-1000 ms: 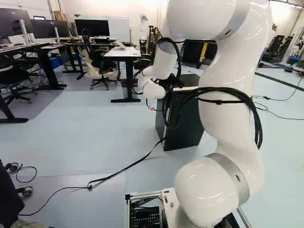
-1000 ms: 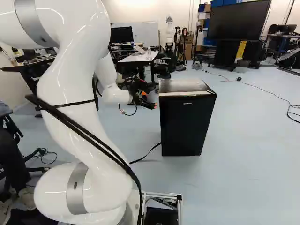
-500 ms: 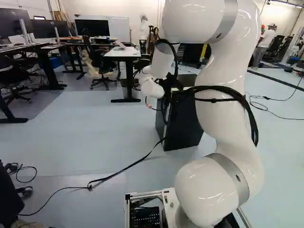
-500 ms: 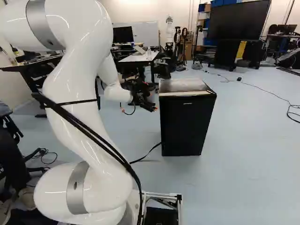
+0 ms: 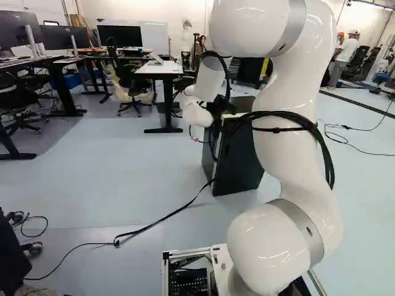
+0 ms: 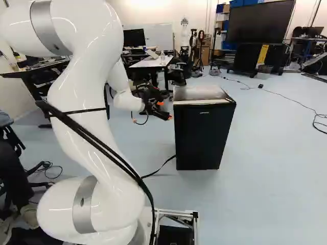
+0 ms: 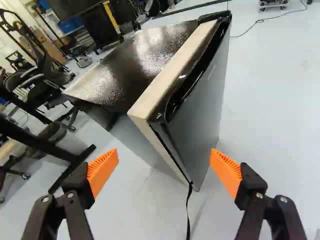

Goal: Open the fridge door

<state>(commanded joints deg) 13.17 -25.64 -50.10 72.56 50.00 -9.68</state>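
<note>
Right base view shows a smooth, pale blue floor [image 6: 271, 163], which spreads under everything. Above it bends the white arm [image 6: 82, 76], made of glossy, rounded segments with dull grey rings. At the middle of this view, beyond the arm, the fridge [image 6: 202, 138] stands upright on the floor, a black box with straight edges. In the wrist view its metallic top [image 7: 145, 55] is shiny and pebbled, a flat pale strip [image 7: 172, 65] runs beside it, and next comes the smooth door [image 7: 202, 100]. Near the fridge is the black claw [image 6: 166, 109]; its fingers stand wide apart and grip nothing, with the fridge ahead. A thin black cord [image 7: 188, 215] lies below the fridge. The orange pads [image 7: 102, 170] are wedge-shaped, with fine ribs.
</note>
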